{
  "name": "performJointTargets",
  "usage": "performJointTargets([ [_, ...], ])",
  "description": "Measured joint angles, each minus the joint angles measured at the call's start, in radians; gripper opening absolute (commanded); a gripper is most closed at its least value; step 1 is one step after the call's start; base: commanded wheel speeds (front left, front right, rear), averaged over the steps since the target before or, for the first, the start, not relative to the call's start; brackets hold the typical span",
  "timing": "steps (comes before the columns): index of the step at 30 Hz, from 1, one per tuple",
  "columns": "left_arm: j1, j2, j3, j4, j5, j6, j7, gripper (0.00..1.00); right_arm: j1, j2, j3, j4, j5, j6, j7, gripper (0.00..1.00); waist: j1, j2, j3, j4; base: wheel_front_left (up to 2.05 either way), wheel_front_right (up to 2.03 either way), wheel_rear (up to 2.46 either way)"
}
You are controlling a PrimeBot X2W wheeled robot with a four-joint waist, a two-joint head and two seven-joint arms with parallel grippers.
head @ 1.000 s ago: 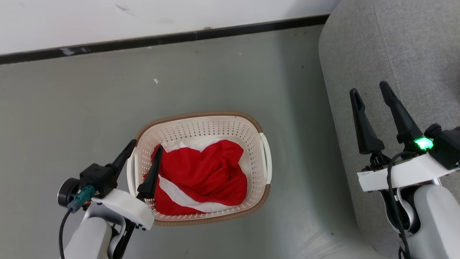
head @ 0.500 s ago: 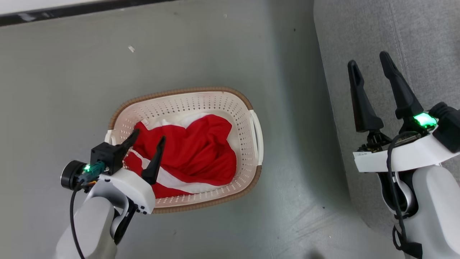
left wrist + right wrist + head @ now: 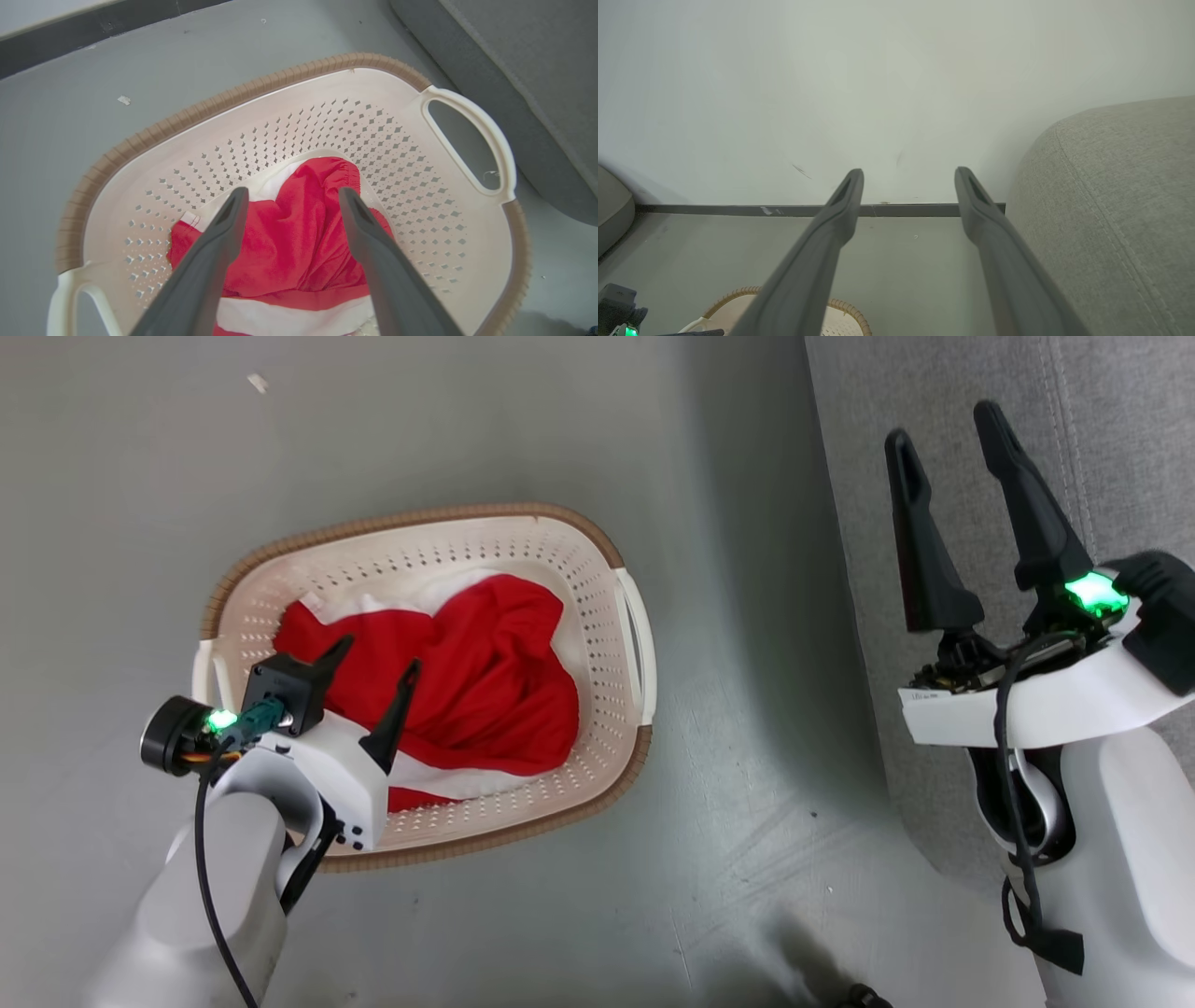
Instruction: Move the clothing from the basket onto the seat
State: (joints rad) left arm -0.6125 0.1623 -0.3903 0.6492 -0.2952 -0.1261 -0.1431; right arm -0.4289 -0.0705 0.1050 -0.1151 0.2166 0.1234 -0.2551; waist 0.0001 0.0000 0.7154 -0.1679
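Note:
The red clothing (image 3: 485, 681) with white stripes lies crumpled in the cream basket (image 3: 597, 579) on the floor. My left gripper (image 3: 378, 653) hangs open well above the clothing's left part, its fingers spread over the red fabric (image 3: 299, 242) with nothing held. In the left wrist view the basket (image 3: 327, 121) surrounds the fingers. My right gripper (image 3: 938, 420) stands open over the edge of the grey seat (image 3: 1120, 429), empty, well right of the basket. The right wrist view has that gripper (image 3: 908, 175) pointing at the wall, the seat (image 3: 1115, 196) at its right.
Grey floor (image 3: 728, 728) separates the basket from the seat. A white wall (image 3: 831, 93) with a dark baseboard (image 3: 738, 210) lies beyond. A small scrap (image 3: 255, 382) lies on the floor far left. The basket's rim (image 3: 840, 305) peeks in low.
The head view has shifted, so the scene sits higher and further left. My left gripper has moved lower over the clothing. Both grippers stay open.

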Motion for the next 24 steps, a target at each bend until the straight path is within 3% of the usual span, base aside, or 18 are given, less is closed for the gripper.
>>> performJointTargets([
  [9,-0.072,0.002,-0.025,0.076,0.023,0.000,0.012,1.00,-0.056,0.009,0.014,-0.013,0.000,0.000,0.000,1.00,0.0000,0.0000,0.073,-0.033,0.00,0.00,0.00],
  [24,-0.174,0.056,-0.040,0.216,0.057,-0.001,0.059,1.00,-0.111,0.015,0.042,-0.036,0.004,0.000,0.000,1.00,0.0000,0.0000,0.183,-0.106,0.00,0.00,0.00],
])
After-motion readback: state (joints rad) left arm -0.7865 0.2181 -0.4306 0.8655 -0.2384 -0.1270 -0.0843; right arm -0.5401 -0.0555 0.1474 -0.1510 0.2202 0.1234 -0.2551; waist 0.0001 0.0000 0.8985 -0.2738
